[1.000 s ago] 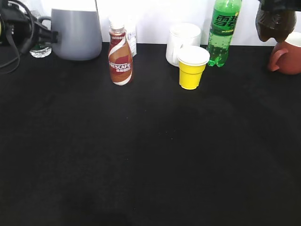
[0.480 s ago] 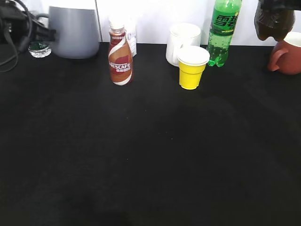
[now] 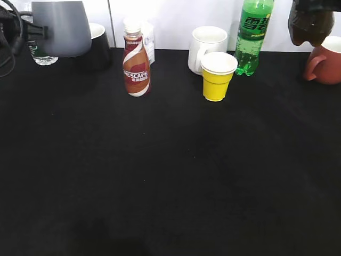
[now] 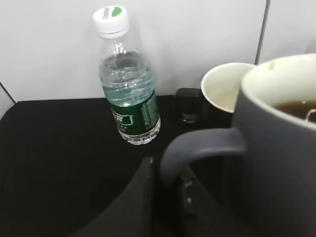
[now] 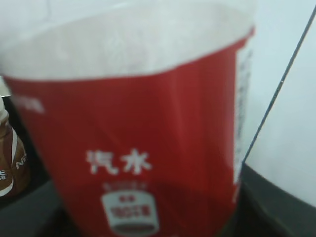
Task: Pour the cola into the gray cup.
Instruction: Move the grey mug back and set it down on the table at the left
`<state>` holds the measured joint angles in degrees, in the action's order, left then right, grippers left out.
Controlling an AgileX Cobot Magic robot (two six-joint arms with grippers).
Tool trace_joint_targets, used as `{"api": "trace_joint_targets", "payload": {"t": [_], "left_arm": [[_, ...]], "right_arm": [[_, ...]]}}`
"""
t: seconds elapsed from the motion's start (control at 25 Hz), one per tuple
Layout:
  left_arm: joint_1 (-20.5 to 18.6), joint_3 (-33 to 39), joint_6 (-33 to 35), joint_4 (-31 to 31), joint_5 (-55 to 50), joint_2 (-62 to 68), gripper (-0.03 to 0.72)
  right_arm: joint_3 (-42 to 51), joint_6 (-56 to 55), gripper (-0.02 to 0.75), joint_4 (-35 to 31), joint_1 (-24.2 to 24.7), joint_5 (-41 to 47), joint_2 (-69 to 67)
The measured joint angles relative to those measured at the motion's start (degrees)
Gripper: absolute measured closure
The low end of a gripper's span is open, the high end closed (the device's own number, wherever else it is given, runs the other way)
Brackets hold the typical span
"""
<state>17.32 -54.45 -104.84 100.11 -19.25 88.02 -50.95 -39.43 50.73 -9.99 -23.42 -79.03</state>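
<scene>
Ext. view, far L corner: gray cup [image 3: 59, 28] hangs clear of the black table [image 3: 170, 170], held by its loop handle [image 4: 197, 148] in the left gripper [image 4: 165, 190]; fingers pinch the handle, so the body stays upright and the mouth open for pouring. L wrist view: dark liquid shows inside the white interior near the rim, so some cola is judged to be in already. Cup matte blue-gray, wider at base. Behind it stand a black mug [image 3: 100, 40] and a small water bottle [image 4: 126, 81], both near but apart from it.

Far R, top edge: cola bottle [image 3: 311, 24] is lifted above the brown-red mug [image 3: 326, 63], only its dark lower part in view; right gripper itself only partly visible. R wrist view is filled by the red label w/ white characters [image 5: 143, 148], so the grip is judged closed on the bottle, jaws blurred at the bottom.

Cup and bottle lie well apart, at opposite ends; Nescafe bottle [image 3: 136, 66], white mug [image 3: 208, 47], yellow cup [image 3: 217, 77], green soda bottle [image 3: 253, 34] between.
</scene>
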Motion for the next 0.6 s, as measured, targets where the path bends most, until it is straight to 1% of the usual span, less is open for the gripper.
{"api": "trace_joint_targets", "payload": {"t": [0.4, 0.48, 0.52, 0.6], "left_arm": [[-0.06, 0.00, -0.10, -0.04, 0.64, 0.00, 0.640], [-1.32, 0.00, -0.10, -0.04, 3.59, 0.00, 0.640], [-2.63, 0.00, 0.28, 0.02, 5.00, 0.00, 0.640], [-5.58, 0.00, 4.09, 0.16, 9.16, -0.25, 0.640]], "right_arm": [[0.00, 0.17, 0.272, 0.22, 0.00, -0.05, 0.00], [0.00, 0.17, 0.272, 0.27, 0.00, -0.05, 0.00], [0.00, 0.17, 0.272, 0.27, 0.00, -0.05, 0.00], [0.00, 0.43, 0.272, 0.27, 0.00, -0.05, 0.00]]}}
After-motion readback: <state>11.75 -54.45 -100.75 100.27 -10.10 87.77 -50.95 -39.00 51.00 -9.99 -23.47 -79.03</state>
